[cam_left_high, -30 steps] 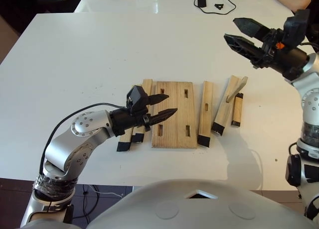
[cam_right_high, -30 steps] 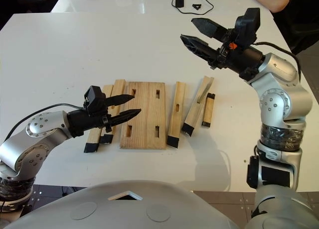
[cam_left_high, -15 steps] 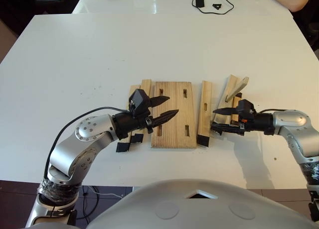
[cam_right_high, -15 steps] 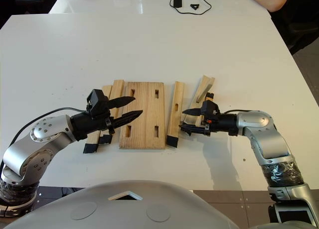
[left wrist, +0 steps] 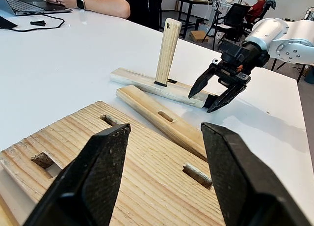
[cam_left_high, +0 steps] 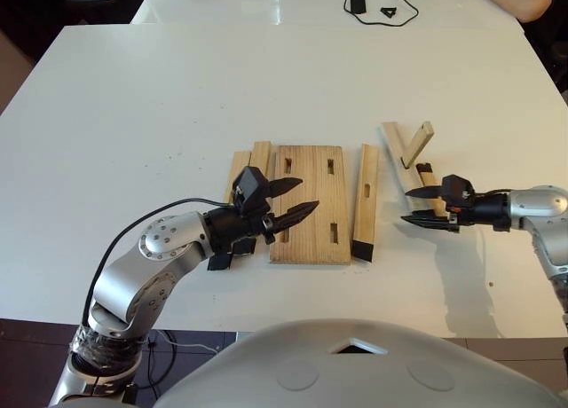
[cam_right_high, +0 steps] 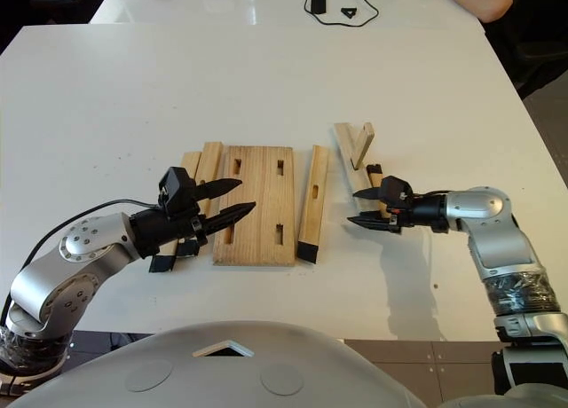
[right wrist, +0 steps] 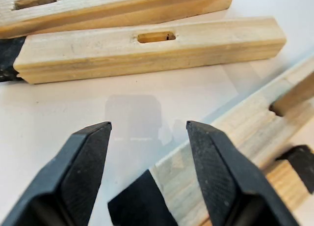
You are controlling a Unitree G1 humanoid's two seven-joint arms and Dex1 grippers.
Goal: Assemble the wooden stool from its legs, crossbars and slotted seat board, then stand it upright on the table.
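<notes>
Seat board (cam_left_high: 324,195): lying flat on desk (cam_left_high: 177,98).
Left tool (cam_left_high: 306,195): hovering open over board's left edge.
Right tool (cam_left_high: 406,205): gaping at leg (cam_left_high: 393,140) end.
Grip: yet to close squarely across leg, sparing crossbar (cam_left_high: 421,140).

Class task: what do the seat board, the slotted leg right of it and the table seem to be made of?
Seat board: bare pale wood, by its visible grain lines. Leg: the same unfinished wood; its near end is black, perhaps paint or a cap. Table: smooth white top with a slight sheen, maybe laminate; uncertain.
</notes>
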